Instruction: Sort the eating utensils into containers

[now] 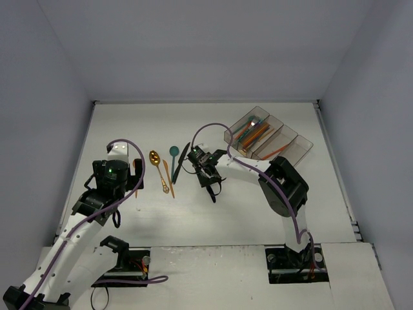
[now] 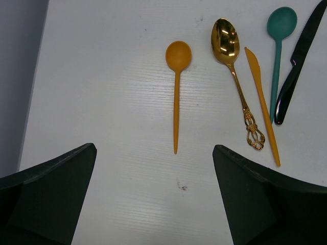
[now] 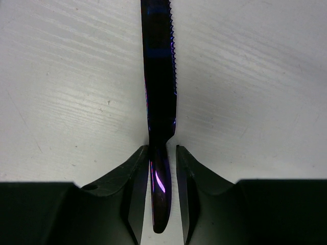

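The table [image 1: 258, 206] is bounded on three sides by grey walls [image 1: 51, 97] that rise straight from its edges; the containers [image 1: 298, 147] are set at an angle near the far right corner, close to the back and right edges, and orange and teal utensils are seen lying in some of the bins; a broad stretch of white surface is seen between them and the loose utensils at centre-left.

The left pincer [image 2: 154, 148] is held wide above the table, its two dark fingers far apart; the orange spoon [image 2: 176, 97] lies ahead of the gap, bowl pointing away, touched by neither finger; on its outer side, open surface runs up to the wall. On its other side the gold spoon [image 2: 225, 38], the orange knife [image 2: 260, 97] and the teal spoon [image 2: 282, 23] are laid in a row, roughly parallel, the first two just beside each other at their handle ends.

The right pincer [image 3: 162, 149] is drawn narrow around the handle of a black knife [image 3: 159, 76], lying apart to the right of that row; one finger is seen against the handle and a thin sliver of table shows beside the other, so whether the knife is clamped cannot be told; open table is seen on both sides of the serrated blade.
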{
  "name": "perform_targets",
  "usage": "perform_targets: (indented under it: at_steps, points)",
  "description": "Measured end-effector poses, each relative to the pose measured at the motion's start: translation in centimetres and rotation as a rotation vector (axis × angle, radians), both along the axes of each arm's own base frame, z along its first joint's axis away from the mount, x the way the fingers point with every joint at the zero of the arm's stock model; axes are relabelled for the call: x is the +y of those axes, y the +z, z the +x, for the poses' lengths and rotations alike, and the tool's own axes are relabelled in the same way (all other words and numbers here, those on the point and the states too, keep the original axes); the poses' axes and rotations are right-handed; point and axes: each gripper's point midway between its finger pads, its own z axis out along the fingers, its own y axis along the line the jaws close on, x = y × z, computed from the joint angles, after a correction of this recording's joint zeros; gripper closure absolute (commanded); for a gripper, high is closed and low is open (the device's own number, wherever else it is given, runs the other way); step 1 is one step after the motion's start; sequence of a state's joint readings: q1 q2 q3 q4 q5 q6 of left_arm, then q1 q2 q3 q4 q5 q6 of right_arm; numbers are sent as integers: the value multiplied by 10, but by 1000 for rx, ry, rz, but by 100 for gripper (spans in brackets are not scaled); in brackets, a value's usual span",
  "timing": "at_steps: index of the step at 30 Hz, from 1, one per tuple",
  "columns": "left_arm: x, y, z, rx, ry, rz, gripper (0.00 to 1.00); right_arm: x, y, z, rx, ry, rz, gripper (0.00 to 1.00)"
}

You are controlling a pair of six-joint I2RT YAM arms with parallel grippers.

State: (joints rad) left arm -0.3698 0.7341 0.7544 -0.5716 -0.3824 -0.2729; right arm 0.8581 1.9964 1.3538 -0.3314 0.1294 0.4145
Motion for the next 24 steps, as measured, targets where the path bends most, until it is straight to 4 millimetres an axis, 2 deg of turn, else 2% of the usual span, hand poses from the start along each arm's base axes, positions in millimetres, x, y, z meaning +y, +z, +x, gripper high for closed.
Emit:
perform_targets:
  at_steps: [9,16,24]
  points:
    - [0,0,0,0,0,0,3,4,-1,-2,37,53,-16,83]
    - [0,0,0,0,0,0,3,6,-2,-2,60,83,-32,100]
    - [0,0,0,-2,0,-1,3,7,0,-2,76,101,-26,100]
